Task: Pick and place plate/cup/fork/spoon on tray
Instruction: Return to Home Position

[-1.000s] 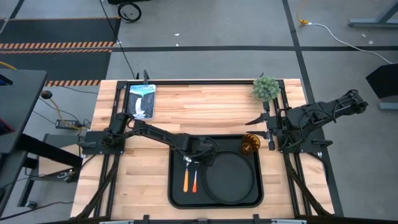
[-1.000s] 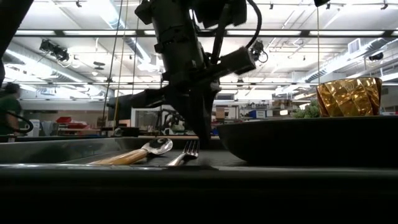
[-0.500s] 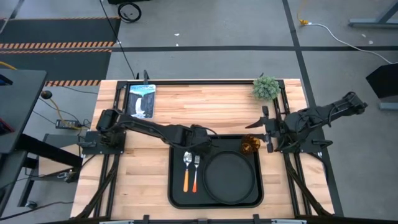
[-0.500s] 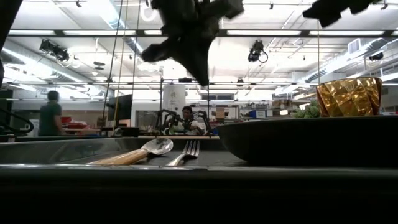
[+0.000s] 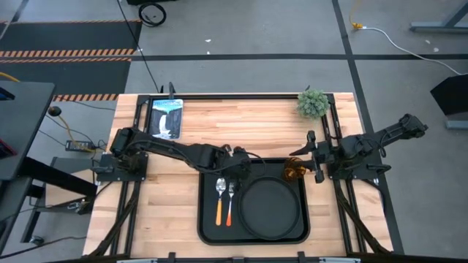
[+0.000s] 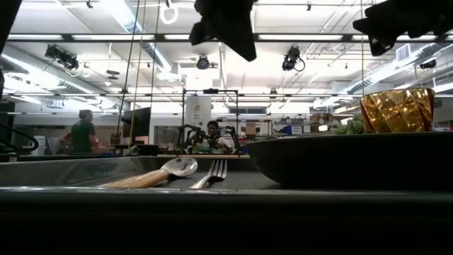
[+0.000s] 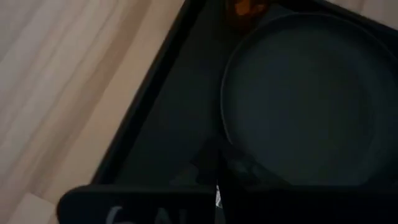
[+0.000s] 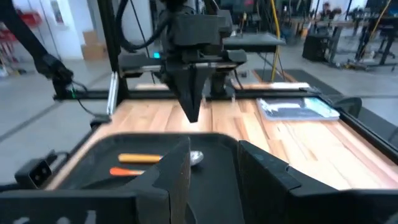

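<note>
The black tray [image 5: 206, 219] lies at the table's near middle. On it lie the round black plate [image 5: 270, 208], the amber cup [image 5: 295, 172] standing at its far right corner, the spoon [image 5: 219, 199] and the fork [image 5: 230, 203], side by side left of the plate with their heads toward the far edge. My left gripper [image 5: 243, 166] hangs shut and empty above the tray's far edge, fingers pointing down; it also shows in the right wrist view [image 8: 193, 112]. My right gripper [image 8: 211, 168] is open and empty, right of the cup, above the table.
A small potted plant [image 5: 313, 104] stands at the far right of the table. A flat blue-and-white thing [image 5: 167, 117] lies at the far left. Bare wood shows left of the tray and along the far half. People [image 6: 83, 131] are in the room behind.
My left gripper has risen from just above the tray beside the fork's head, going up and a little toward the far edge. The fork and spoon lie still on the tray. My right arm has shifted a little toward the near edge.
</note>
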Motion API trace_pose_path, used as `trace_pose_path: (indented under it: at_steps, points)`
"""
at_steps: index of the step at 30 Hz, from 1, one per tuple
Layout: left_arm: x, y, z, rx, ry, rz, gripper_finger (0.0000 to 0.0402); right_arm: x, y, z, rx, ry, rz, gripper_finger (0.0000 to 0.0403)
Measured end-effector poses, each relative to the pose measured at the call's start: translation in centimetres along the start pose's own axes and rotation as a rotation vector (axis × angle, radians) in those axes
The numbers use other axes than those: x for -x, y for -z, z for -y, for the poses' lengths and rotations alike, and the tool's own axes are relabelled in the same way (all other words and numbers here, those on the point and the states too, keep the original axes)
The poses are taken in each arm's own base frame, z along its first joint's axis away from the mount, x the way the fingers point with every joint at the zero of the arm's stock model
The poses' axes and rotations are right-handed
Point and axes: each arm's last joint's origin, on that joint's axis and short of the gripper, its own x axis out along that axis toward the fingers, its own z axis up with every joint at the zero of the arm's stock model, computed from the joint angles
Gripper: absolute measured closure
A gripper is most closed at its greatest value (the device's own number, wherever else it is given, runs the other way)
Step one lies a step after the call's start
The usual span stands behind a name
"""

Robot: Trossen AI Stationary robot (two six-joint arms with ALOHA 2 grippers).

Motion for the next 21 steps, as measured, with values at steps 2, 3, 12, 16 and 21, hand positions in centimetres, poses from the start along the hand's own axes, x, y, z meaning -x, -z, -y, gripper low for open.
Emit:
trace_pose_path:
  at_steps: [2,3,12,16,21]
  points:
    - [0.7,-0.1,-0.2,-0.022,-0.010,0.011,0.0396,0.2,0.7,0.1,-0.011,-0.004,0.026,0.0261]
    - [1.1,-0.1,-0.4,-0.032,-0.020,0.013,0.0396,0.3,0.9,0.1,-0.019,-0.012,0.044,0.0261]
    - [7.0,-1.4,-2.2,-0.102,-0.036,0.183,0.0397,1.5,2.7,0.1,-0.080,-0.195,0.231,0.0261]
    - [8.6,-2.2,-3.1,-0.147,-0.026,0.245,0.0397,1.9,3.1,0.0,-0.060,-0.259,0.281,0.0261]
    - [8.8,-2.6,-3.6,-0.241,-0.040,0.262,0.0397,2.2,3.8,0.0,-0.083,-0.309,0.317,0.0261]
